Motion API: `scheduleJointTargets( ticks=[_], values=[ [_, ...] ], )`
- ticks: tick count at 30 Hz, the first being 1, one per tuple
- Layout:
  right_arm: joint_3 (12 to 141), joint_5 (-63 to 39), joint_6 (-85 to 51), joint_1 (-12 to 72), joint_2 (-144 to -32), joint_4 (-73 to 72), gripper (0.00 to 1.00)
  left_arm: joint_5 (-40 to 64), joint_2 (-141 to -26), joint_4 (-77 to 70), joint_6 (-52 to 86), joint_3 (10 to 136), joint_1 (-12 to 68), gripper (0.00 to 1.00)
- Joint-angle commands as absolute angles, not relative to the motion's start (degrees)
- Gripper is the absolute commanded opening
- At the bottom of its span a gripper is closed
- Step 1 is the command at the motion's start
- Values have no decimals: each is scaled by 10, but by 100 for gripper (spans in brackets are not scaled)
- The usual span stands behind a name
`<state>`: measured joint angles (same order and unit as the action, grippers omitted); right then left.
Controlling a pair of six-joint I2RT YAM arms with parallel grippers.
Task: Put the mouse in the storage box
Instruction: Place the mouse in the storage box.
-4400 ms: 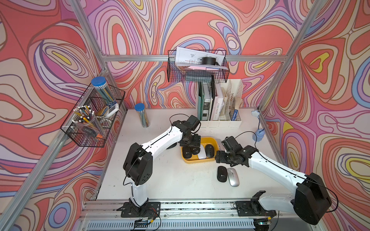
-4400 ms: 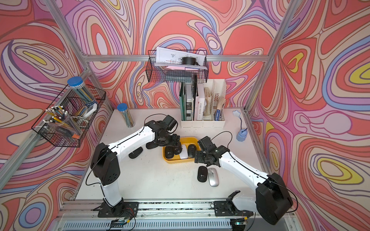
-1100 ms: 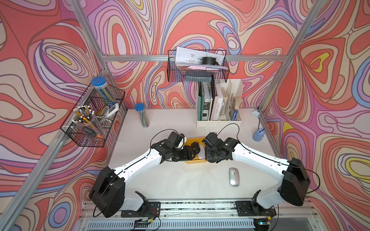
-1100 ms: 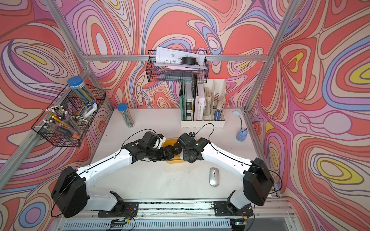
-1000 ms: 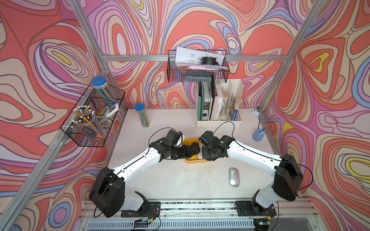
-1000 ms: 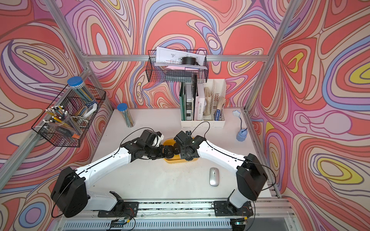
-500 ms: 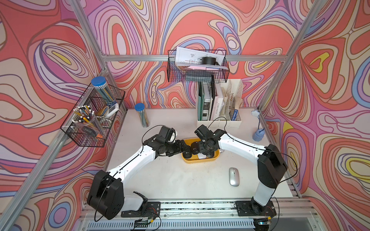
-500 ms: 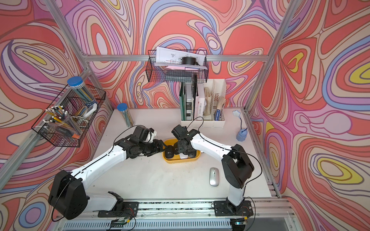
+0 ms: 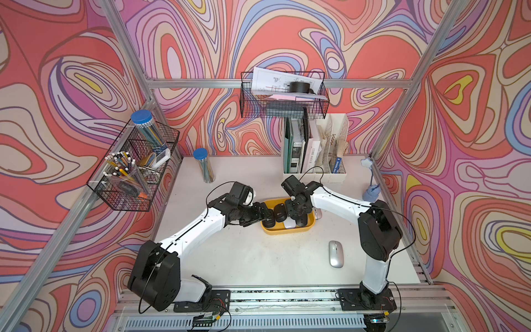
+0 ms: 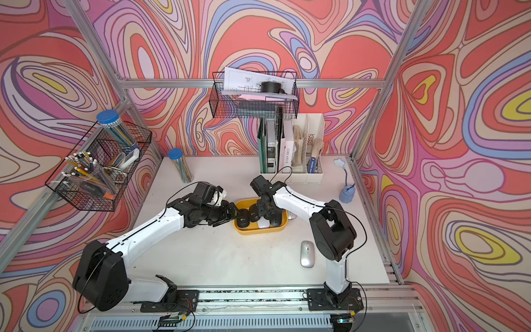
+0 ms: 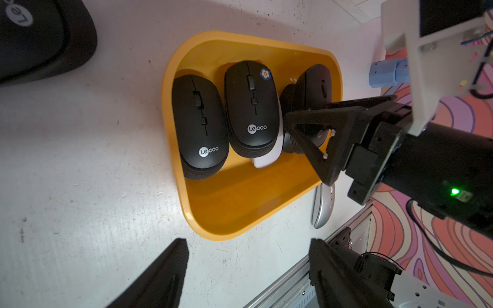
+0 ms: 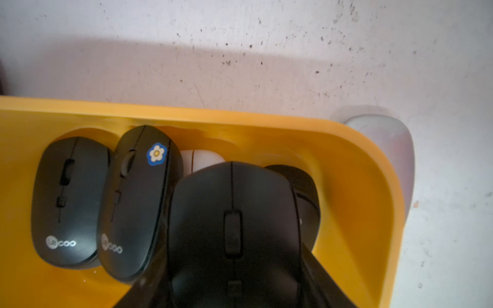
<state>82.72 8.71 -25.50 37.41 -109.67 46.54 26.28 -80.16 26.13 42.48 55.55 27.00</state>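
Right end effector (image 12: 234,282) clamps a black mouse (image 12: 232,213) in the storage box (image 12: 354,173), clear only in wrist views. Left end effector (image 11: 248,248) gapes empty nearby.

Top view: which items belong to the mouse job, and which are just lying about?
Job: storage box, black mouse, right gripper holding it, left gripper open, silver mouse, pale mouse beside box, boxed mice.
Lying about: wire baskets, file organizer, pencil tube.

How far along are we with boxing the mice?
Done: two Lecoo mice and a white mouse lie in the storage box. In hand: the right gripper holds a black mouse over it; the left gripper is open, empty. Left: a silver mouse, a pale mouse beside the box and a second black mouse lie outside.
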Motion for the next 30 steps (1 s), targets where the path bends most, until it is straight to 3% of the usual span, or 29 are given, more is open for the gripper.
scheduleJointTargets(
  ticks=[1,22,30],
  values=[
    [844,89,-252,368,-1110,452,50,276,-811,257,425,574,269,77],
    [860,71,-250,363,-1146,442,59,306,-855,252,423,594,268,77],
    [853,54,-252,363,-1134,440,69,322,-866,240,429,598,269,78]
  ],
)
